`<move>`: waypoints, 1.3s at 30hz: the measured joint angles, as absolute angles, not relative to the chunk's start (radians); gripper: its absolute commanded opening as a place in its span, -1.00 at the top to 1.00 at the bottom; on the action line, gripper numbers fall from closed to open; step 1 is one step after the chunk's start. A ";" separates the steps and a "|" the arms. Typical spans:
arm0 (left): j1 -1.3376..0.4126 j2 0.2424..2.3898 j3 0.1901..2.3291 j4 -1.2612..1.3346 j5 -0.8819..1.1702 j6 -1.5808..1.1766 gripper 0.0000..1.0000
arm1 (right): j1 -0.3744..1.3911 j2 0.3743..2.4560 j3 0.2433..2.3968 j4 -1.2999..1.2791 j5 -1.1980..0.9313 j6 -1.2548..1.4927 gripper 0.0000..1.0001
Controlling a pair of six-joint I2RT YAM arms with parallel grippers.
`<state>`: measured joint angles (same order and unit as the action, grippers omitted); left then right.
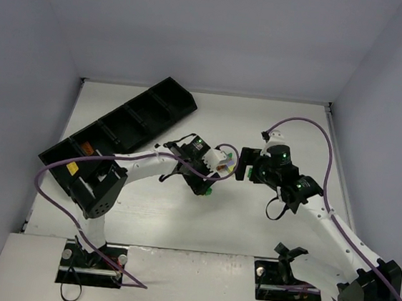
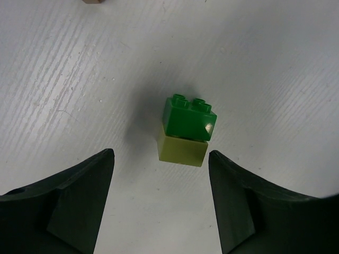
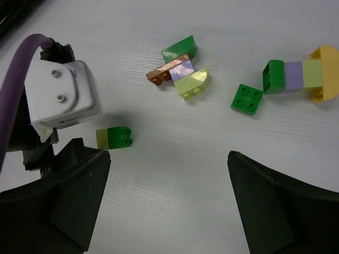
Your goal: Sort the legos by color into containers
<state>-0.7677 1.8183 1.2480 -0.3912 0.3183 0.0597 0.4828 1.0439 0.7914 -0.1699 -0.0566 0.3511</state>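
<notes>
A green lego (image 2: 188, 117) joined to a lime lego (image 2: 181, 150) lies on the white table, just ahead of my open, empty left gripper (image 2: 160, 154). The pair also shows in the right wrist view (image 3: 114, 137), beside the left wrist. My right gripper (image 3: 168, 154) is open and empty above bare table. Beyond it lie a clump of green, brown, purple and lime legos (image 3: 180, 69), a flat green lego (image 3: 247, 99), and a row of green, purple, lime and yellow legos (image 3: 302, 76). The black tray of containers (image 1: 121, 128) lies diagonally at the back left.
Both grippers meet near the table's middle, left (image 1: 208, 187) and right (image 1: 242, 166). Small yellow and orange pieces (image 1: 72, 168) sit in the tray's near-left compartments. Grey walls enclose the table. Purple cables loop off both arms.
</notes>
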 measured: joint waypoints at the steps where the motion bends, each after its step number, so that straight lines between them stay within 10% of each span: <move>1: -0.768 1.824 1.248 -0.391 0.318 0.063 -0.31 | 0.482 1.042 0.791 -0.171 -0.057 0.351 -0.79; 11: -0.768 1.857 1.247 -0.348 0.317 0.068 -0.15 | 0.473 1.037 0.788 -0.184 -0.055 0.350 -0.79; 19: -0.768 1.869 1.230 -0.295 0.321 0.067 0.55 | 0.466 1.037 0.788 -0.185 -0.052 0.347 -0.79; 39: -0.730 1.476 1.026 -0.065 0.295 0.023 0.57 | 0.464 1.052 0.986 -0.222 -0.171 0.379 -0.78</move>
